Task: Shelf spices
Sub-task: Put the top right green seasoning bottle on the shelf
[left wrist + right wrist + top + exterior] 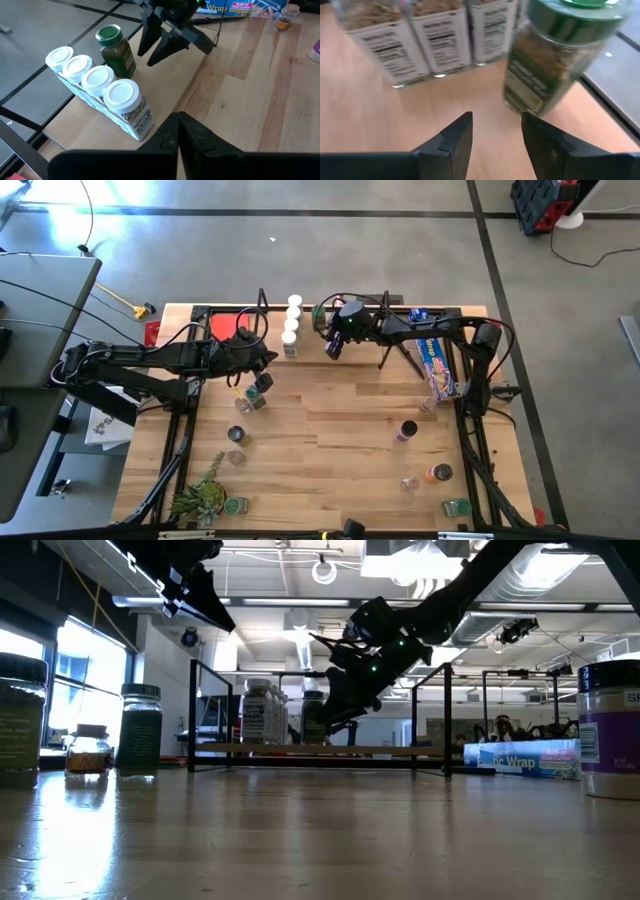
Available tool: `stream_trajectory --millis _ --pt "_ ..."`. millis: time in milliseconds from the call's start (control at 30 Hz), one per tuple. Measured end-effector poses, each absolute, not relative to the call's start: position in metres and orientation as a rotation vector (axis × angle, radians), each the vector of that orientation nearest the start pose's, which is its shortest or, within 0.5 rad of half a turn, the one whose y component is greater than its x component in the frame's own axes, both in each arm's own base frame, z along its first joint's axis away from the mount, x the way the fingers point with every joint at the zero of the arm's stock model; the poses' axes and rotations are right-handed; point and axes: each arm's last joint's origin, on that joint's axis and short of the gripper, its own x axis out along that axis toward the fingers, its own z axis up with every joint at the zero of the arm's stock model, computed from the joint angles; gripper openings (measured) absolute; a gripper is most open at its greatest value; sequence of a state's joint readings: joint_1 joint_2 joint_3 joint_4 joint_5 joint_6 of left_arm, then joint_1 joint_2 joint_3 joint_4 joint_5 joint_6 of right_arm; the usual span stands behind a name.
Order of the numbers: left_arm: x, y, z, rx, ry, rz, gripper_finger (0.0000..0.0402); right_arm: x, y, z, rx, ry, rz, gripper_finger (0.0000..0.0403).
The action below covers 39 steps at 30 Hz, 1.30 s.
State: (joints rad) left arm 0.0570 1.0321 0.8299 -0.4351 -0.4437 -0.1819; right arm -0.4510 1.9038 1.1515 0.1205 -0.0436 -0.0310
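On the shelf [345, 311] at the table's far edge, several white-topped spice jars [97, 82] stand in a row on the wooden board. A green-topped jar [555, 55] stands upright beside them. My right gripper [495, 130] is open just short of the green-topped jar, slanting down over the board, with nothing between its fingers. My left gripper [177, 131] is shut and empty. It hovers above the table in front of the shelf's left part [268, 360]. Other jars [258, 388] stand loose on the table.
A long blue box [438, 365] lies at the right, near the shelf. A red square [228, 325] lies at the far left and a green plant [200, 495] at the near left corner. Loose jars stand at the left [237, 433] and right [407, 430].
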Motion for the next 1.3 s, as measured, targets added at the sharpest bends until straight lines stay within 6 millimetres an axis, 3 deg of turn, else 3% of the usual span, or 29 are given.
stream_trajectory --millis 233,567,900,1300 --pt "0.211 0.025 0.284 -0.048 0.584 0.539 0.0 0.373 -0.167 0.177 0.052 0.564 -0.331 0.0162" --pt "0.212 0.025 0.286 -0.051 0.562 0.538 0.0 0.376 -0.186 0.166 0.074 0.473 -0.377 0.0162" --pt "0.213 0.025 0.287 -0.055 0.544 0.54 0.0 0.38 -0.188 0.155 0.076 0.448 -0.357 0.0162" --pt "0.213 0.025 0.287 -0.054 0.545 0.542 0.0 0.378 -0.201 0.161 0.062 0.351 -0.358 0.0162"
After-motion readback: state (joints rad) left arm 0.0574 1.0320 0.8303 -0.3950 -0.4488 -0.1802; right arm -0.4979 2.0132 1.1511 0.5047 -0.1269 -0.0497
